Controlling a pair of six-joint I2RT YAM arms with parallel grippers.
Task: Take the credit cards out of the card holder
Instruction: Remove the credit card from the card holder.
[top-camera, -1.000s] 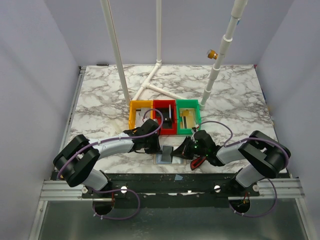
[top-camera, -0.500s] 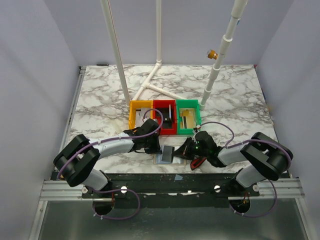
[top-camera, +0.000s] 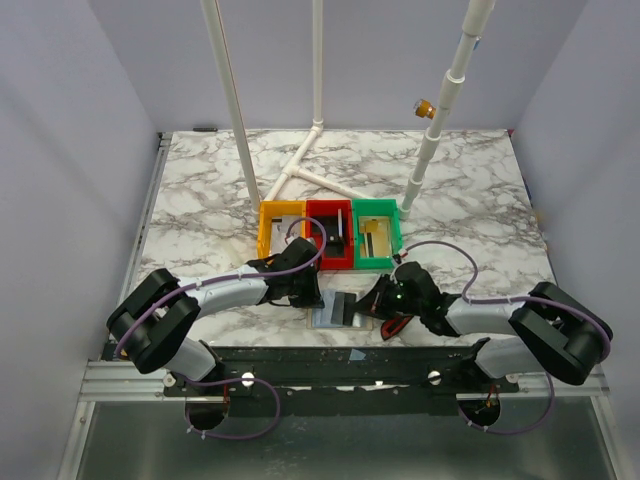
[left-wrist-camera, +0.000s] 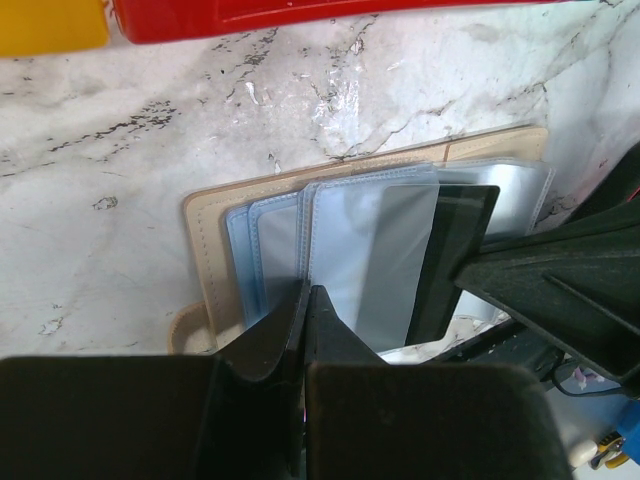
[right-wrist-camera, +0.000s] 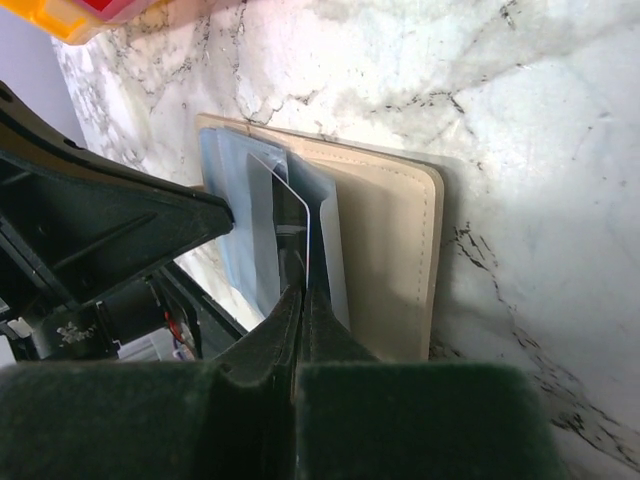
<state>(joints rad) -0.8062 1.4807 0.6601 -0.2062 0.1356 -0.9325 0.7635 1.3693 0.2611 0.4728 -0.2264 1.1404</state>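
The card holder (top-camera: 338, 311) lay open on the table (top-camera: 200, 200) near its front edge, just in front of the red bin (top-camera: 312, 236). My left end effector (left-wrist-camera: 305, 296) was clenched, its tips resting on the holder's blue-grey pockets. My right end effector (right-wrist-camera: 300, 292) was clenched on 1 dark credit card (left-wrist-camera: 458, 245), tilted up at the pockets' right side.

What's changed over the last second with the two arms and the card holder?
The right arm swung its elbow out to its right and toward the near table edge. Meanwhile the right gripper finished closing on the dark card sticking out of the card holder. The left gripper stayed shut on the holder's blue-grey pocket edge, and the holder did not move.
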